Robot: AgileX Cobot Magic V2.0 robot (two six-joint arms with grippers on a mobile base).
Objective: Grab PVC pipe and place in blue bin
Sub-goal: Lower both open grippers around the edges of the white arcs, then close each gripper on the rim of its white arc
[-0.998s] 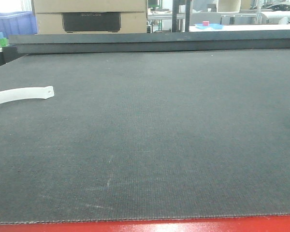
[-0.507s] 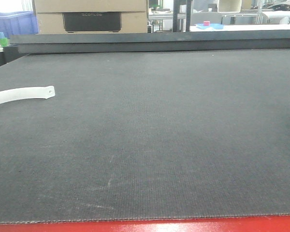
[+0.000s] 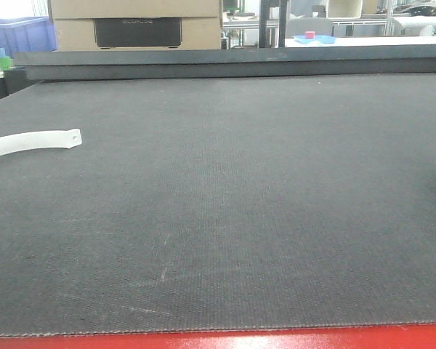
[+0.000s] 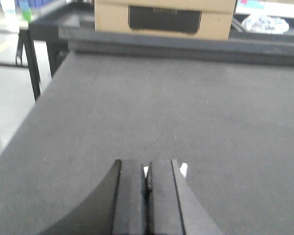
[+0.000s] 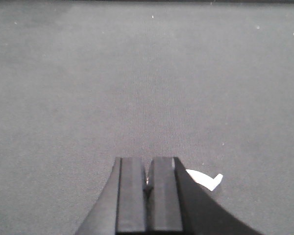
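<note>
A white curved strip [image 3: 33,142] lies flat on the table [image 3: 240,203], its long axis running left-right; I cannot tell whether it is the PVC pipe. The left end effector [image 4: 147,178] and right end effector [image 5: 148,183] are apart, each with its fingers pressed together, low and pointing forward.

Bench [image 3: 240,203] before cardboard box [image 3: 134,25], box just past the far edge. Curved strip [image 3: 33,143] on bench, before and left of box. Crate [image 3: 18,33] left of box. Tray [image 3: 314,38] right of box, cube [image 3: 309,34] in it. Left gripper [image 4: 147,169] over bench, before box.
</note>
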